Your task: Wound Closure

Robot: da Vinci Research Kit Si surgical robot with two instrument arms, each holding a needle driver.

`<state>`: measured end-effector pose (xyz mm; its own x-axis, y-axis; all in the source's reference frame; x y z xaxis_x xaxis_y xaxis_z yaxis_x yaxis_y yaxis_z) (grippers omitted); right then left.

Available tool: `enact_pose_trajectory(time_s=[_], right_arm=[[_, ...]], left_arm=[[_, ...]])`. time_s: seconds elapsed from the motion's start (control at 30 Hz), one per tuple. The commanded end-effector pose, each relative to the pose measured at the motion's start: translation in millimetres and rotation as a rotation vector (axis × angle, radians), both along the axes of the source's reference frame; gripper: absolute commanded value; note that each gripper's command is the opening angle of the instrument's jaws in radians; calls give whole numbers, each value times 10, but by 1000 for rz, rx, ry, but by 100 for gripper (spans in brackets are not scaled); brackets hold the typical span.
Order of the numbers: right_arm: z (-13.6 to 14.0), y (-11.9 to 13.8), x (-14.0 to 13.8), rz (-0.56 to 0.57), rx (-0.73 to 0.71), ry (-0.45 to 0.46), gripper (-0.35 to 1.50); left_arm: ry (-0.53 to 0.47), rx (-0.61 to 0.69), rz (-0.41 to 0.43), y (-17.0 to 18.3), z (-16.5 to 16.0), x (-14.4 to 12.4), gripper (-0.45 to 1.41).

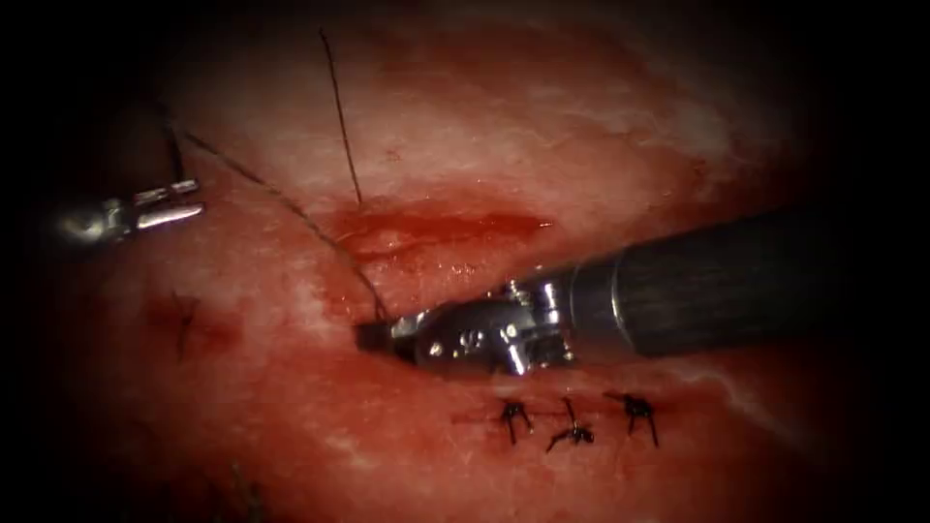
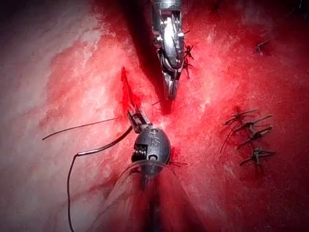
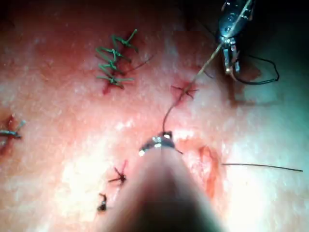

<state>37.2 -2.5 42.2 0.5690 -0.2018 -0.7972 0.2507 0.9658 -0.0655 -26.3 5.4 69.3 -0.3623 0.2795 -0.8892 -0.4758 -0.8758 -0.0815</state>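
One piece of tissue (image 1: pixel 581 126) is lying under both tools, carrying one open cut (image 1: pixel 436 228) with red fluid (image 1: pixel 465 225) pooling along it. Two tools are working over it. The right tool (image 1: pixel 373 336) is reaching in on its dark shaft, its tip sitting just below the left end of the cut and touching the tissue surface; its jaws are looking closed together, with the thread (image 1: pixel 291 208) meeting the tip, so it is appearing to grip the thread, though the exact contact is hard to make out in shadow. The left tool (image 1: pixel 184 201) is sitting well apart, far to the left of the cut, its jaws standing slightly apart where the dark needle is crossing them; whether they are truly pinching the needle is hard to tell.

The thread is running in one long line from the needle's far end down to the right tool's tip. A second strand, a free thread end (image 1: pixel 341 116), is rising from the cut's upper edge toward the top.

Three finished stitches (image 1: pixel 572 421) are sitting in a row below the right tool's wrist. In the left wrist view, four more knots (image 2: pixel 251 133) are grouped together.

The curved dark needle is showing at the left tool's jaws.
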Motion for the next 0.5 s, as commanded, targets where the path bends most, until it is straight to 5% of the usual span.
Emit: enact_pose_trajectory(time_s=[0.03, 0.23, 0.5], right_arm=[[-16, -24, 4, -29, 10, 0, -35], [-42, -53, 6, -110, 62, 39, -35], [-50, -57, 7, -143, 89, 66, -32]], left_arm=[[-1, 3, 2, -8, 5, -4, -45], [-1, 3, 2, -8, 6, -3, -45], [-1, 3, 2, -8, 6, -3, -45]])
